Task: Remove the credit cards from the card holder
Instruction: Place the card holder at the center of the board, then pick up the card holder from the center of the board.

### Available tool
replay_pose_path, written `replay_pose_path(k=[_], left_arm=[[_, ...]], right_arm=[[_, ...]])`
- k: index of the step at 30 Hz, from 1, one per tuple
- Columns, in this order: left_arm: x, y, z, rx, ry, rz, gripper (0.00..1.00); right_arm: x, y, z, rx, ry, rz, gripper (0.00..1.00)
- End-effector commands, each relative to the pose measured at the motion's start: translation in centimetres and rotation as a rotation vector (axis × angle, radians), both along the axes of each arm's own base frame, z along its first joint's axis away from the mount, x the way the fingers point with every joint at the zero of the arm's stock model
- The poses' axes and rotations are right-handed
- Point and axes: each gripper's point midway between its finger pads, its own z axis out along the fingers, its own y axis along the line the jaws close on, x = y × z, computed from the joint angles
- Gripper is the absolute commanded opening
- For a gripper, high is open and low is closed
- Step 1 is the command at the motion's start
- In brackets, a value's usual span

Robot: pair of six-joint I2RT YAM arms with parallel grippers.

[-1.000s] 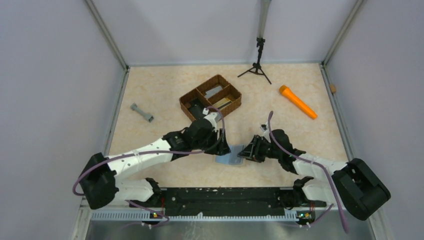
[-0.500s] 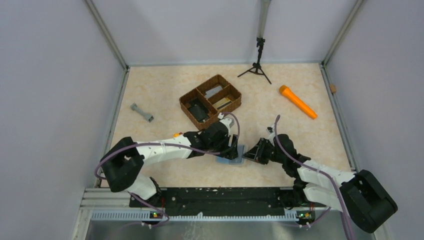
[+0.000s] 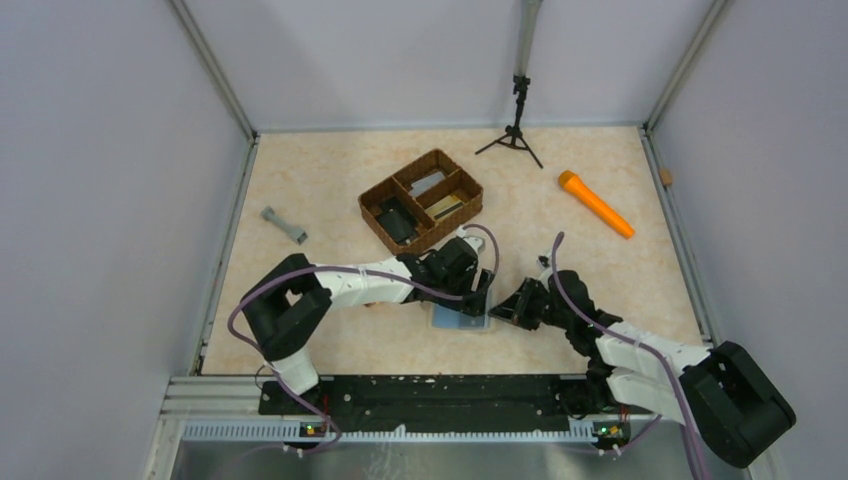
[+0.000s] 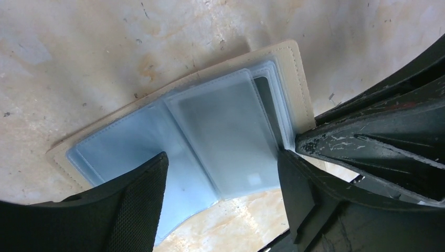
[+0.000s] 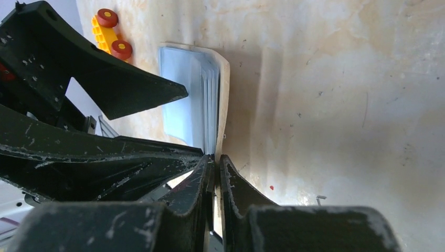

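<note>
Since 1 s ago the left arm has swung to the right. Its big elbow block sits closer to the middle of the table (image 3: 320, 170), and the left claw (image 3: 480, 296), which was over the left half of the holder (image 3: 458, 320), now stands over its right half, just beside the right claw (image 3: 512, 305). The right claw has crept a little to the right over that 1 s and has hardly shifted in the last 0.5 s. The holder has kept its spot, at the near centre of the table between the 2 arms and well apart from the tray (image 3: 396, 178). It lies open and flat, pale blue side up with the cream rim showing around it. From above we see its long axis run left to right across the table, the right end slightly nearer the arm bases. The clear sleeves (image 4: 225, 131) fan toward that right end. The left claw's fingers (image 4: 139, 205) are spread apart, 1 on each side of the sleeves. The right claw is closed tight on the holder's right edge. 2 cards (image 3: 445, 207) lie in the tray, 1 tan and 1 pale, in separate compartments. We cannot tell whether the dark strip inside the sleeves is another card.
</note>
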Motion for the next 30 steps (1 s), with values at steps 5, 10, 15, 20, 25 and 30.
replay_pose_path(k=[5, 10, 15, 20, 25, 30], left_arm=[[-1.0, 0.4, -2.4, 0.015, 0.110, 0.001, 0.55], [-1.3, 1.2, -3.0, -0.001, 0.136, 0.019, 0.34], [-1.4, 1.3, -2.1, -0.084, 0.149, 0.020, 0.34], [-1.5, 0.7, -1.0, -0.233, 0.182, 0.017, 0.33], [-1.2, 0.8, -0.2, -0.353, 0.217, 0.027, 0.33], [-0.9, 1.3, 0.1, -0.396, 0.230, 0.038, 0.34]], right_arm=[[0.9, 0.4, 1.3, 0.040, -0.057, -0.003, 0.06], [0.9, 0.3, 1.2, 0.030, -0.058, -0.003, 0.06], [0.9, 0.7, 1.7, 0.053, -0.081, 0.022, 0.35], [1.0, 1.5, 2.0, 0.082, -0.086, 0.058, 0.50], [0.7, 2.9, 1.8, 0.134, -0.054, 0.128, 0.40], [0.5, 3.7, 1.5, 0.167, -0.025, 0.160, 0.15]])
